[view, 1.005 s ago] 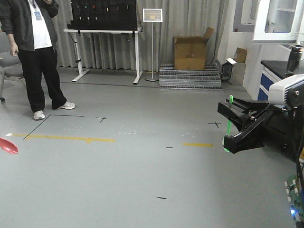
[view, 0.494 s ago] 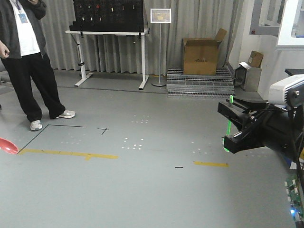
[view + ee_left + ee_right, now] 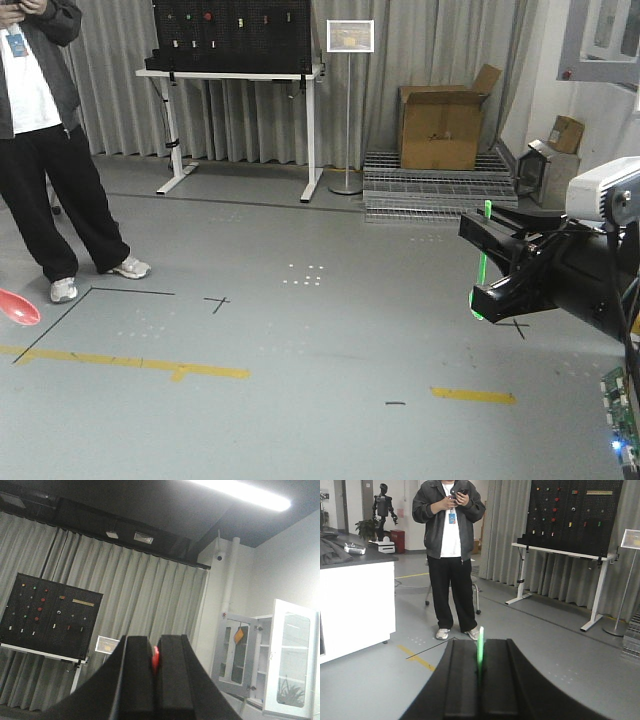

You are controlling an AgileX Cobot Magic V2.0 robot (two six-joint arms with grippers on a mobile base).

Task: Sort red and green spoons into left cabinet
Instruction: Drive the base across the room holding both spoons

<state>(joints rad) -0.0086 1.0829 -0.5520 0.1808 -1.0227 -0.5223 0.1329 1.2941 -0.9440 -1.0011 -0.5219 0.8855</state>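
Green spoon (image 3: 483, 262): slim plastic, carried upright in the right gripper (image 3: 480, 645), whose jaws are clamped on its handle. The handle tip stands above the upper finger in the front view.

Red spoon (image 3: 18, 307): only its bowl shows, at the left edge of the front view. At the left wrist, a sliver of red sits pinched between the closed pads of the left gripper (image 3: 153, 647).

Handling: we judge both spoons light and stiff enough to carry. They are thin and smooth, so they may pivot or slip in a pinch. Mid-handle is the place to hold. Where along the red handle the grip sits we cannot tell; probably toward the tail.

Cabinet: one with glass doors shows in the left wrist view. Both spoons are over open floor (image 3: 300, 350).
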